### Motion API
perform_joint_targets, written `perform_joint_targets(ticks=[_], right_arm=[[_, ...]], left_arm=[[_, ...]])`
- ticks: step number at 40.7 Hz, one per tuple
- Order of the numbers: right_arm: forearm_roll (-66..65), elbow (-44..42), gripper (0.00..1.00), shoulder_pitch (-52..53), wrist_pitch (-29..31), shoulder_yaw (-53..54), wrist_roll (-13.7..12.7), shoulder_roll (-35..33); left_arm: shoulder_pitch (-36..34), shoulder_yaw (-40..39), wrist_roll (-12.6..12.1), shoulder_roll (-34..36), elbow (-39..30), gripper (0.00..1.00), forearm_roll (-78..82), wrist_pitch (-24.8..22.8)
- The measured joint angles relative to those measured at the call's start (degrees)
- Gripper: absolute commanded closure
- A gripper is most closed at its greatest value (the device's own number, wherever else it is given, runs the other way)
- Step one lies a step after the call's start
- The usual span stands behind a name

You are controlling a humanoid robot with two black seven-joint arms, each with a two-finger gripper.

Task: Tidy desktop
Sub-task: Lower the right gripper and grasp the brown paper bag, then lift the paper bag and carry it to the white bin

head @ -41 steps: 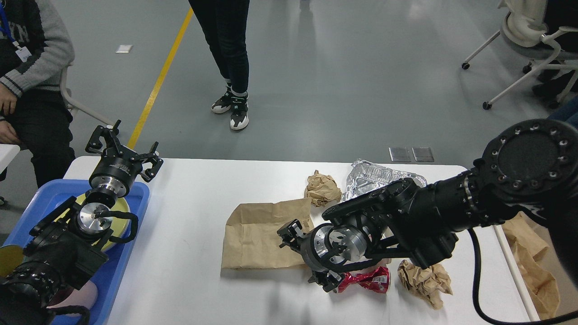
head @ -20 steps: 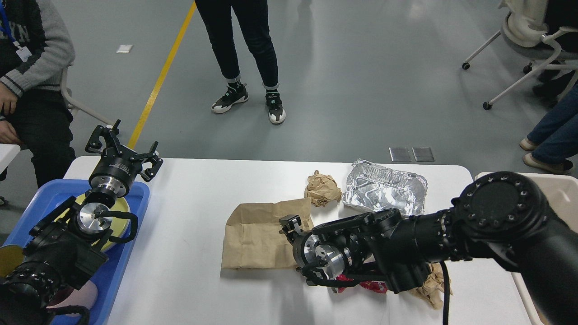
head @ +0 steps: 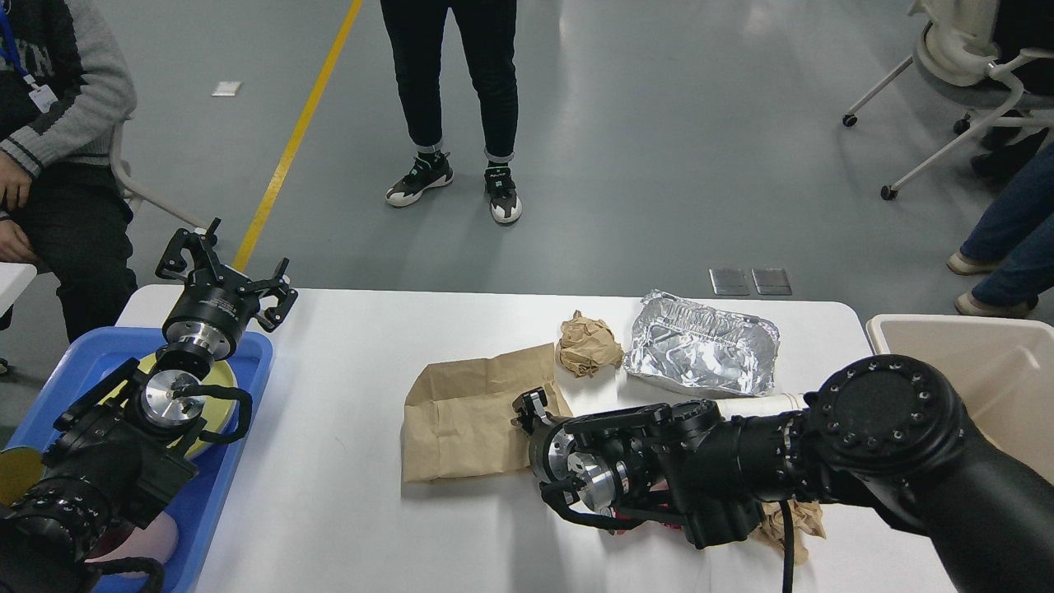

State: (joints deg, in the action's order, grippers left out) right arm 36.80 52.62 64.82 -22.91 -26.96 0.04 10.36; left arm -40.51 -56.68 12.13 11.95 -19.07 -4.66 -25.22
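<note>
The desktop (head: 346, 527) fills the near half of the view, white and rounded at its far corners. At its left end sits a blue tray (head: 239, 461) holding a yellow plate (head: 216, 387), largely covered by the left arm. The left gripper (head: 226, 268) hovers above the far left corner of the desktop, over the tray's far edge, with its fingers spread wide and nothing between them.

Near the middle lies a flattened brown bag (head: 465, 416). The right arm reaches in low from the right, and the right gripper (head: 531, 405) sits at the bag's right edge (its fingers are dark and seen end-on, so I cannot tell whether it is closed or whether it grips the bag). Just beyond the bag's far right corner rests a crumpled paper ball (head: 586, 344), and to the right of that, close beside it, a foil tray (head: 701, 346). A white tube (head: 762, 405) shows just near of the foil tray, mostly hidden by the arm. Under the arm, at the near side, a bit of red can (head: 613, 522) peeks out, with a second paper wad (head: 790, 523) to its right.

A beige bin (head: 980, 362) stands off the desktop's right end. Beyond the desktop, a person (head: 457, 82) stands on the grey floor, and another sits at far left.
</note>
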Motion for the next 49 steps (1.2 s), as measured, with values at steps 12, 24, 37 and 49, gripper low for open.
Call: perform_joint_targets(ticks=[12,24,37,49], right_arm=[[0.09,1.35,1.00,0.01,-0.40,-0.07,-0.65,0.42],[-0.47,5.17,1.00,3.58,1.34,-0.70,-0.13,-0.81],[-5.23,28.64,1.00,20.59,9.00,-2.51,0.00,-11.73],[-16.33,35.79,1.00,48.46,36.72,-18.77,-0.04,-22.59]], left_arm=[[0.00,0.00,0.00,0.02,0.00,0.02,0.00,0.00],[0.00,0.00,-0.01,0.01,0.00,0.02,0.00,0.00],[-0.01,0.00,-0.04,0.02,0.00,0.02,0.00,-0.01],[-0.01,0.00,-0.01,0.02,0.00,0.02,0.00,-0.02]])
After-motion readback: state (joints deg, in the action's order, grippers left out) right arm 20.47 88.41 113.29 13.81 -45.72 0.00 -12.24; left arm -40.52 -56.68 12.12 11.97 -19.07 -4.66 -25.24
